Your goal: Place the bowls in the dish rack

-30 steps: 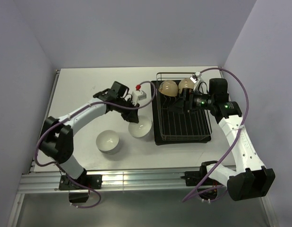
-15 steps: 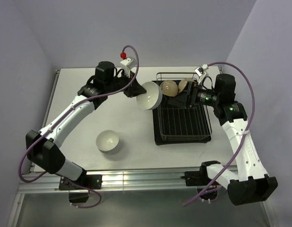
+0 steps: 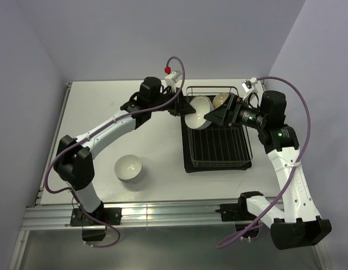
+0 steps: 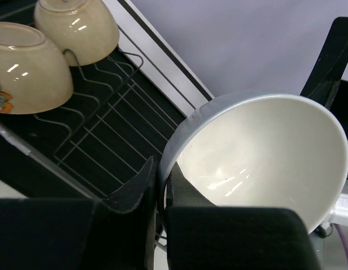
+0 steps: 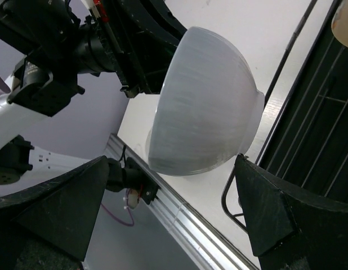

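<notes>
My left gripper (image 3: pixel 179 109) is shut on the rim of a white bowl (image 3: pixel 197 112) and holds it tilted above the back left of the dish rack (image 3: pixel 219 151). In the left wrist view the jaws (image 4: pixel 160 188) pinch the rim of that bowl (image 4: pixel 264 152), above the rack (image 4: pixel 106 146). Two tan bowls (image 4: pixel 27 67) (image 4: pixel 78 22) stand in the rack; one shows from above (image 3: pixel 222 100). My right gripper (image 3: pixel 215 116) is open just right of the held bowl. Its view shows the bowl's outside (image 5: pixel 202 107) ahead of its spread fingers (image 5: pixel 281 214). Another white bowl (image 3: pixel 129 167) sits on the table.
The rack's front rows of tines (image 3: pixel 218 147) hold nothing. The table's metal front rail (image 3: pixel 163 214) runs along the near edge. Purple-grey walls stand close on the left, back and right. The left arm (image 5: pixel 78 45) fills the upper left of the right wrist view.
My left arm lifted a white bowl off the table and carried it right, to above the rack's back left. My right gripper drew back a little and faces the bowl.
</notes>
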Robot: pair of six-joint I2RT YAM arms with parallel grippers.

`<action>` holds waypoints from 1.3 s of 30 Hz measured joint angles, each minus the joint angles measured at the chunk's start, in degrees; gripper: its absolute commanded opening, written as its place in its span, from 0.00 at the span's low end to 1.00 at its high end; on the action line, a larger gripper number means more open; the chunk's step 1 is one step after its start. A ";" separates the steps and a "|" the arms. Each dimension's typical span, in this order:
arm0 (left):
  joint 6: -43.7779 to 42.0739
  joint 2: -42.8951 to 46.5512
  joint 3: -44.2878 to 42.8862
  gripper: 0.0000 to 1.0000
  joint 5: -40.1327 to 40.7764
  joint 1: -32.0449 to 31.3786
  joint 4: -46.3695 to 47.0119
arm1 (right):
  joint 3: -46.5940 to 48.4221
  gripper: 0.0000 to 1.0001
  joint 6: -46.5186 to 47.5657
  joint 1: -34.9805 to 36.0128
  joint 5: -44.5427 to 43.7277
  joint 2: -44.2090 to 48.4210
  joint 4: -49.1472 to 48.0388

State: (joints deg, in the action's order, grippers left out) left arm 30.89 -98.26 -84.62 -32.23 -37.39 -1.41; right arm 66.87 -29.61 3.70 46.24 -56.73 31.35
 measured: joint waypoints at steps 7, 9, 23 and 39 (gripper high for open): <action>6.16 -1.16 0.00 0.00 -2.58 -0.33 5.55 | 0.00 1.00 -1.55 -0.02 -1.68 0.09 1.29; 7.52 -1.16 0.00 0.00 -3.37 -0.39 7.37 | -0.02 1.00 -1.68 -0.02 -1.97 0.07 1.51; 11.67 -1.77 1.46 0.00 -5.51 -0.83 11.50 | -1.20 0.95 -4.42 -0.04 0.42 -0.02 -0.85; 12.94 -1.88 1.95 0.00 -5.25 -2.27 12.07 | -1.99 0.55 -5.86 -0.37 0.94 -0.09 -2.32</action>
State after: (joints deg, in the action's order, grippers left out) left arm 43.83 -100.14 -82.67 -37.47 -39.66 10.66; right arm 64.88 -35.46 3.33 47.18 -56.82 29.04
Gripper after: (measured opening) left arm 0.110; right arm 0.880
